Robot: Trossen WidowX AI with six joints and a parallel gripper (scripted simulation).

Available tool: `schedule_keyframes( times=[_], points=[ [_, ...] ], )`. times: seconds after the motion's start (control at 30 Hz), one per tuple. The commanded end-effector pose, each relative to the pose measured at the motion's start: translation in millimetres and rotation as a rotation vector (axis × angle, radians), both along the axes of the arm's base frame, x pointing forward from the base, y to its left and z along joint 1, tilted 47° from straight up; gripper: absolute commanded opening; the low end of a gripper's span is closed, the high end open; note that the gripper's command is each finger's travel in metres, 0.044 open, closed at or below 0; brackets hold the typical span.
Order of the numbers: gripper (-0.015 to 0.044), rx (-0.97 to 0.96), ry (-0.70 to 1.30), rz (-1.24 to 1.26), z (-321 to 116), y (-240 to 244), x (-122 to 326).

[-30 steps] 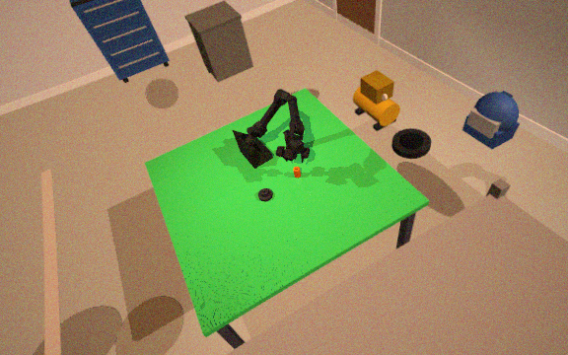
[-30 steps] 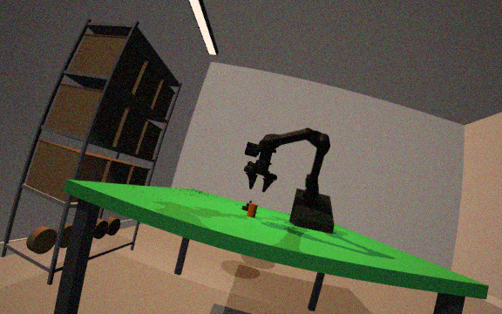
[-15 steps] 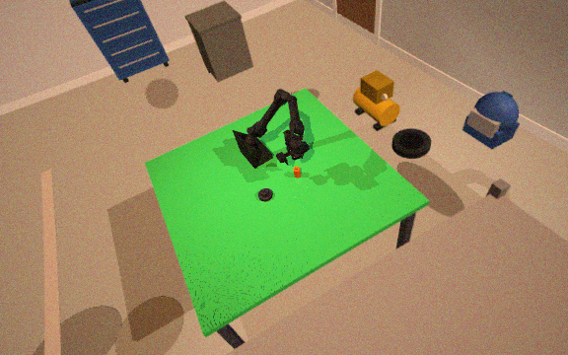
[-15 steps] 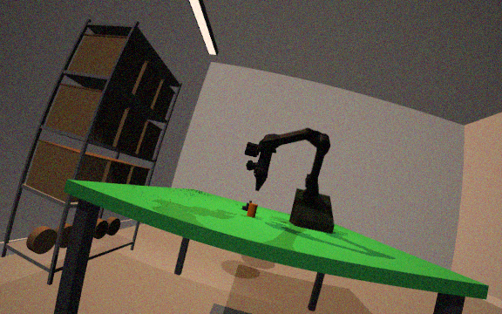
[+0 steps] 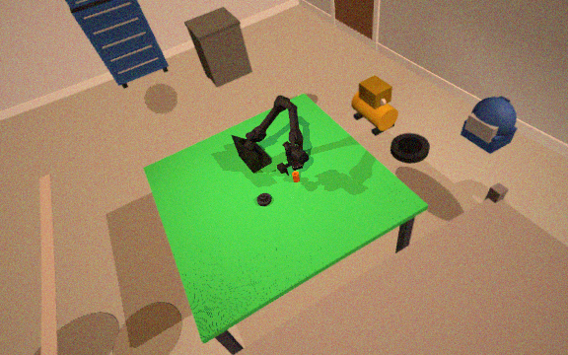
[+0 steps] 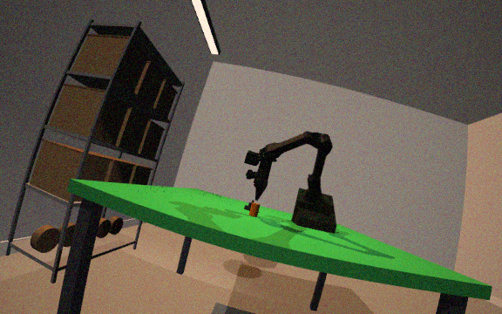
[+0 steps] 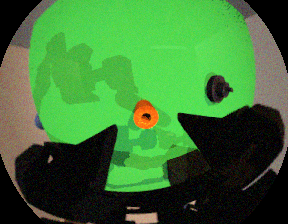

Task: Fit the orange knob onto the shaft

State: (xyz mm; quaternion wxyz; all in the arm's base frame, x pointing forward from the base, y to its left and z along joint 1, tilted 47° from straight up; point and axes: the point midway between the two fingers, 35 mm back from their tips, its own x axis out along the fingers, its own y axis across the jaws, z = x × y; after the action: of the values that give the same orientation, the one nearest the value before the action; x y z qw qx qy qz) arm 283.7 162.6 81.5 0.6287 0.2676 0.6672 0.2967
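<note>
Fingers of the gripper [image 5: 290, 170] [image 6: 257, 198] [image 7: 147, 121] were wide open and held nothing. Orange knob [image 5: 296, 177] [image 6: 254, 209] [image 7: 146, 116] stood upright on the green table [image 5: 245, 247] [image 6: 234, 235] [image 7: 160, 65], apart from the round pedestal [image 5: 264, 199] [image 7: 216, 89].

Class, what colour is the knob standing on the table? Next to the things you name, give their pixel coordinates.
The knob [image 5: 296, 177] [image 6: 254, 209] [image 7: 152, 118] is orange, showing best in the wrist view.

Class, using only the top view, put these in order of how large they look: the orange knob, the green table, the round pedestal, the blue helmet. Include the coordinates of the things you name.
Largest to smallest, as they look there:
1. green table [image 5: 225, 237] [image 6: 277, 253] [image 7: 165, 30]
2. blue helmet [image 5: 498, 115]
3. round pedestal [image 5: 264, 199] [image 7: 215, 90]
4. orange knob [image 5: 296, 177] [image 6: 254, 209] [image 7: 146, 125]
</note>
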Motion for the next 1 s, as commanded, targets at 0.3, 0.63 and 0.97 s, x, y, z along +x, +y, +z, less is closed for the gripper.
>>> schedule_keyframes(
  times=[0.3, 0.63, 0.97],
  points=[
    [0.0440, 0.000, 0.007, 0.000, -14.7, 14.5, -1.6],
    [0.0440, 0.000, 0.007, 0.000, -25.6, 26.3, -2.4],
    [0.0440, 0.002, 0.007, 0.000, -36.1, 38.2, -4.3]
  ],
)
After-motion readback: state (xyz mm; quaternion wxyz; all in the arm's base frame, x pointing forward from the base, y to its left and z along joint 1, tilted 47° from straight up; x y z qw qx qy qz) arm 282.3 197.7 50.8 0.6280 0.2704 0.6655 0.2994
